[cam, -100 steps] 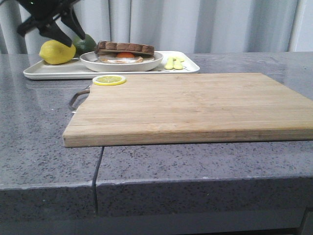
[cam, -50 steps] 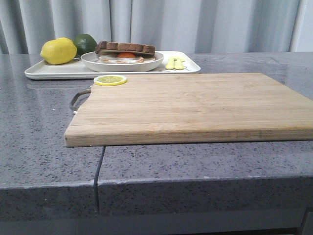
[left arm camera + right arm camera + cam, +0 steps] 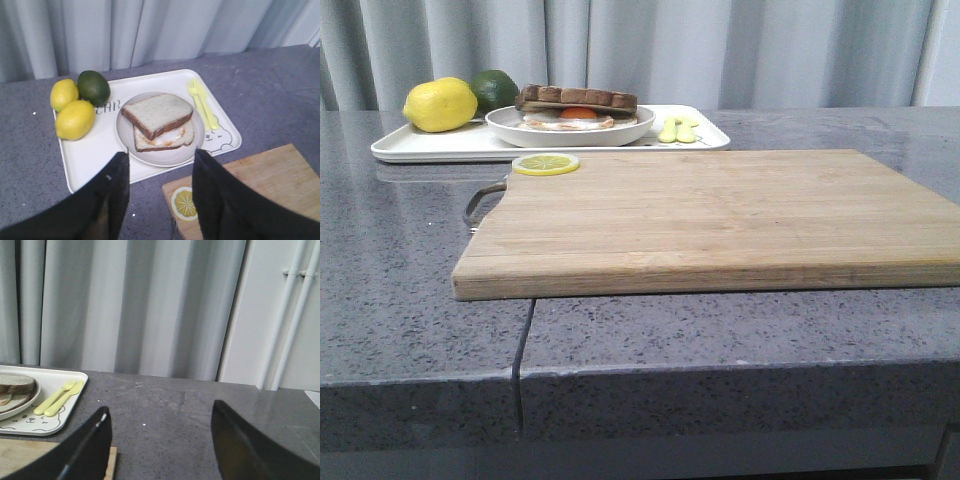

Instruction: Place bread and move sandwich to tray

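Since one second ago: the dark left arm that hung over the lemons at the far left of the tray is gone from the front view; over the last half second nothing on the counter shifts.

Left gripper: pulled back high above the near edge of the tray, jaws partly open, nothing between them. Right gripper: also partly open and empty, hanging off to the right of the tray, over bare counter beside the cutting board.

Landmark = tray. The sandwich sits in its white dish, and the dish rests at about the middle of the tray. The bread, speckled with brown crust, lies on top of the egg slice. Two lemons and a lime occupy the tray's left end; a yellow fork and knife lie along its right end. A lemon slice sits just off the tray, on the board's far left corner.

Judgement: both parts of the task look complete.

Risks: the top slice is skewed off the lower one, overhanging toward the lemons. A knock to the dish could slide it off. A descending left arm would cause that.

Orientation: the stack lies flat. The top slice is roughly square, its slightly longer axis running along the tray's length, turned a little against the lower slice.
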Robot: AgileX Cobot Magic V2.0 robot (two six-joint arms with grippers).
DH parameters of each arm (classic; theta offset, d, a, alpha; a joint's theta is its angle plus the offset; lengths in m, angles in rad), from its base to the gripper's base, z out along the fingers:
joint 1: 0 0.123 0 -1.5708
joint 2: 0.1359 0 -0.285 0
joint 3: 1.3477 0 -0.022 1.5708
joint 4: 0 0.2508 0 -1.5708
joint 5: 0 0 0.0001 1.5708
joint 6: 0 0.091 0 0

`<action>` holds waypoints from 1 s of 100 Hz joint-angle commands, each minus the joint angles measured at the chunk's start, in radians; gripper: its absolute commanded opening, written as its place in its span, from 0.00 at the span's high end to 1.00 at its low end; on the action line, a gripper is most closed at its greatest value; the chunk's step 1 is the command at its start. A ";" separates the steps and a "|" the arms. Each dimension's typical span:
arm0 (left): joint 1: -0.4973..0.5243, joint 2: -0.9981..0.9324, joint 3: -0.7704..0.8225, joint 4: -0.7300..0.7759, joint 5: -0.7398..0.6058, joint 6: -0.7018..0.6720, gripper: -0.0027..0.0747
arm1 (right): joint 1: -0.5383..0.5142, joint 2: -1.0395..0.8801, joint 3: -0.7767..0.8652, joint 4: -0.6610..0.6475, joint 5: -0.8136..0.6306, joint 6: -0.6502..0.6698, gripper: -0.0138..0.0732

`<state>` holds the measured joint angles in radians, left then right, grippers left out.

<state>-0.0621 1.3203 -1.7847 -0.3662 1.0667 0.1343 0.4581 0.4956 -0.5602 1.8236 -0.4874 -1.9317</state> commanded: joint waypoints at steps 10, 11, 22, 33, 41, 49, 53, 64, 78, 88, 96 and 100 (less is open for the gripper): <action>-0.067 -0.310 0.329 -0.026 -0.288 0.014 0.60 | -0.007 0.001 -0.025 -0.030 0.021 -0.008 0.33; -0.070 -0.322 0.360 -0.026 -0.298 0.014 0.60 | -0.007 0.001 -0.025 -0.030 0.021 -0.008 0.33; -0.079 -0.502 0.595 -0.026 -0.449 0.014 0.60 | -0.007 -0.001 -0.024 -0.027 0.021 -0.008 0.33; -0.079 -0.671 0.831 -0.026 -0.591 0.014 0.60 | -0.007 -0.015 -0.013 -0.025 0.028 -0.008 0.33; -0.079 -0.775 0.972 -0.026 -0.664 0.014 0.60 | -0.007 -0.037 0.010 -0.024 0.047 -0.008 0.33; -0.079 -0.864 1.105 -0.026 -0.718 0.014 0.60 | -0.007 -0.072 0.043 -0.023 0.076 -0.008 0.33; -0.079 -0.908 1.163 -0.026 -0.735 0.014 0.60 | -0.007 -0.096 0.064 -0.023 0.091 -0.008 0.33; -0.079 -1.019 1.282 -0.026 -0.757 0.014 0.60 | -0.007 -0.169 0.120 -0.001 0.103 -0.008 0.33; -0.079 -1.144 1.384 -0.026 -0.774 0.014 0.60 | -0.007 -0.264 0.197 0.035 0.101 -0.008 0.33; -0.079 -1.197 1.430 -0.026 -0.777 0.014 0.60 | -0.007 -0.310 0.239 0.041 0.103 -0.008 0.33; -0.079 -1.211 1.449 -0.026 -0.775 0.014 0.60 | -0.007 -0.322 0.251 0.042 0.098 -0.008 0.33; -0.079 -1.211 1.457 -0.026 -0.775 0.014 0.60 | -0.007 -0.322 0.252 0.042 0.098 -0.008 0.33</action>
<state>-0.1326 0.1046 -0.3182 -0.3744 0.3729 0.1452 0.4581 0.1695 -0.2870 1.8570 -0.4225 -1.9318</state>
